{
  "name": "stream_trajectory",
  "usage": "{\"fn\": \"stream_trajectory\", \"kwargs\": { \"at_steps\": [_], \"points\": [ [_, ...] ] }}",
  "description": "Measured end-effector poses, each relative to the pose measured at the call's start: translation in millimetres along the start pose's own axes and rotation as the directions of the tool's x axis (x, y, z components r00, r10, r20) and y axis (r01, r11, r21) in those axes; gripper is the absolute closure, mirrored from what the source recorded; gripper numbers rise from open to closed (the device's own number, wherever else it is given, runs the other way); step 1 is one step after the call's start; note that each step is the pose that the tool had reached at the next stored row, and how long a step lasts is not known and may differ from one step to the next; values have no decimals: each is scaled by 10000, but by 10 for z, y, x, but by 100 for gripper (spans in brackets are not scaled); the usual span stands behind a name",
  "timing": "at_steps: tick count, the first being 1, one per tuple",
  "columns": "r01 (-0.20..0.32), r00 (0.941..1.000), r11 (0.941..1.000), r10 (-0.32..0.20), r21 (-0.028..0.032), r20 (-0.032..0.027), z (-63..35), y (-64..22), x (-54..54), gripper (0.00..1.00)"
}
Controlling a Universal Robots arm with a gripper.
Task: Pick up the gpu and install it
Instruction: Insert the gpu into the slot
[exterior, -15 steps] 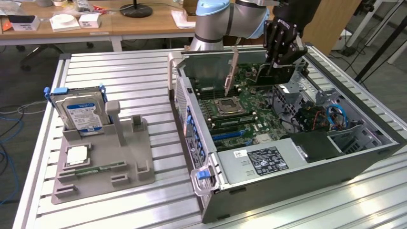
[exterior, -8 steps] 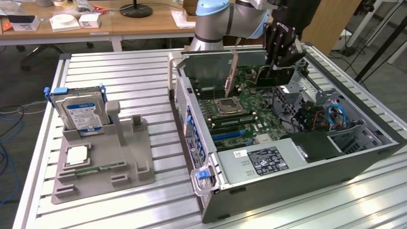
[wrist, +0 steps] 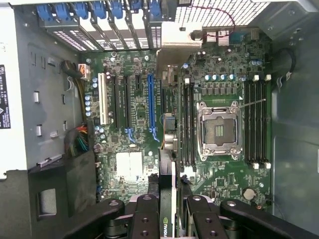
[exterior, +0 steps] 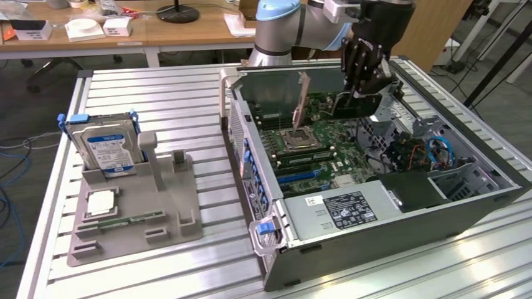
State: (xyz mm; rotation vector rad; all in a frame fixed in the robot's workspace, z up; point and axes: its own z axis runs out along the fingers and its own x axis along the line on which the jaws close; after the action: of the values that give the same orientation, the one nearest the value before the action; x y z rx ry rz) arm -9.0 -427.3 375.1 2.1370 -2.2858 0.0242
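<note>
— What sits closest to the wrist camera?

— The gripper (wrist: 168,185). Its black fingers (wrist: 146,211) are drawn in narrow on the gpu (wrist: 168,167), which shows edge-on between them. Beyond it lies the green motherboard (wrist: 224,189) with a long blue slot (wrist: 151,104).

— And across the exterior view, starting from its left?

— First comes a grey holder tray (exterior: 166,212) on the slatted metal table (exterior: 166,93). A hard drive (exterior: 101,146) stands upright in it, and a memory stick (exterior: 133,219) lies flat nearer the front. Next is the open computer case (exterior: 399,218), lying on its side, with the CPU socket (exterior: 298,138) around the middle of the board. Toward the exterior view's right, the arm (exterior: 283,25) reaches over the far end of the case. The card hangs upright from the fingers there, held in the air above the board.
</note>
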Motion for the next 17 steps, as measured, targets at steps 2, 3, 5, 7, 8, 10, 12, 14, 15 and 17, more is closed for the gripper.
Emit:
{"fn": "stream_trajectory", "kwargs": {
  "at_steps": [2, 3, 5, 7, 8, 10, 12, 14, 15, 17],
  "points": [
    [0, 10000, 10000, 0, 0, 0, 32, 1, -1, 74],
    [0, 10000, 10000, 0, 1, 0, 48, 3, -1, 74],
    [-1, 10000, 10000, 1, 4, 1, 77, 8, -1, 74],
    [0, 10000, 10000, 0, 8, 1, 101, 14, -1, 74],
    [0, 10000, 10000, 0, 8, 0, 108, 18, -1, 74],
    [1, 10000, 10000, -1, 7, -2, 109, 20, -1, 74],
    [0, 10000, 10000, 0, 8, 1, 113, 20, -1, 74],
    [1, 10000, 10000, -1, 8, 0, 116, 20, -1, 74],
    [1, 10000, 10000, -1, 8, 0, 119, 20, -1, 74],
    [0, 10000, 10000, 0, 8, 1, 125, 20, -1, 74]
  ]
}}
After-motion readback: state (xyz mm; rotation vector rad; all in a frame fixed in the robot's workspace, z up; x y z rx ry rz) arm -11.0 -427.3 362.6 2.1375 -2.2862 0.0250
